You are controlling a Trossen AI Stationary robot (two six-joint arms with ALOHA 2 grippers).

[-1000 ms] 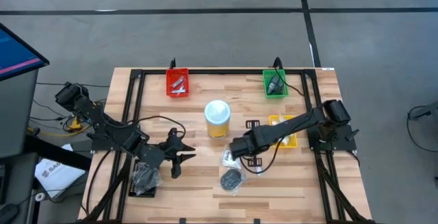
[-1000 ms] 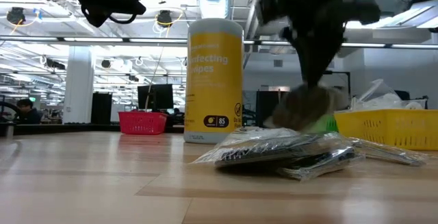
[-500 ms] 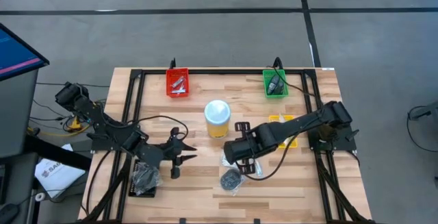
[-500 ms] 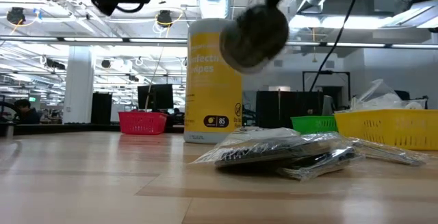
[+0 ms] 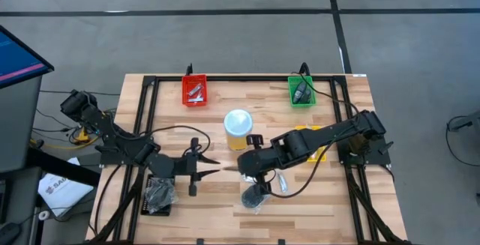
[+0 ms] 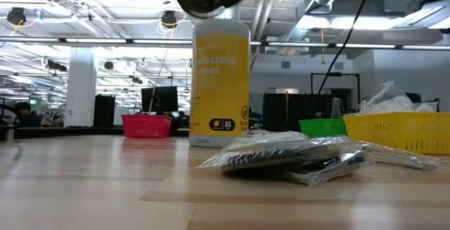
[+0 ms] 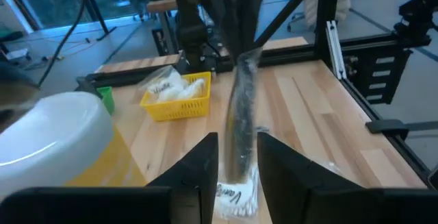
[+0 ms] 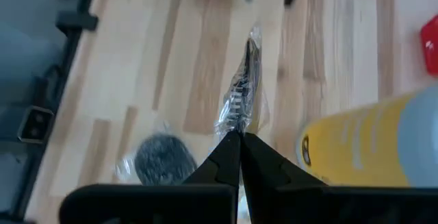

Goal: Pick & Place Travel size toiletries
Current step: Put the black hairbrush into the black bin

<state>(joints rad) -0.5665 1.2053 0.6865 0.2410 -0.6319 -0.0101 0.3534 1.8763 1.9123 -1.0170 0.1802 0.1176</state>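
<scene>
High view: the right end effector (image 5: 241, 162) hangs just in front of the yellow tub (image 5: 238, 129), its fingers pinched shut on the top edge of a clear bagged bundle (image 8: 241, 90), which dangles edge-on and clear of the bench (image 5: 217, 189). The left end effector (image 5: 204, 165) points at it from the tub's front-left, fingers partly apart with nothing between them; in the left wrist view the bag (image 7: 241, 114) hangs upright in line with that gap, though how far off is hard to judge. This reads as a hand-over, with the bundle probably bound for the black tray (image 5: 159, 197) far left of the tub, where a dark bundle already lies. To do it well, the left fingers should widen a little, advance level so the bag slides in between them below the right fingertips, and close on the bundle's body, not on loose film alone. The right side should release only once that grip is firm. The bag is thin and floppy and may swing or twist, so slow approach matters. Another bagged bundle (image 5: 253, 197) and a small sachet (image 5: 280, 183) lie in front of the tub, to be kept clear of.
</scene>
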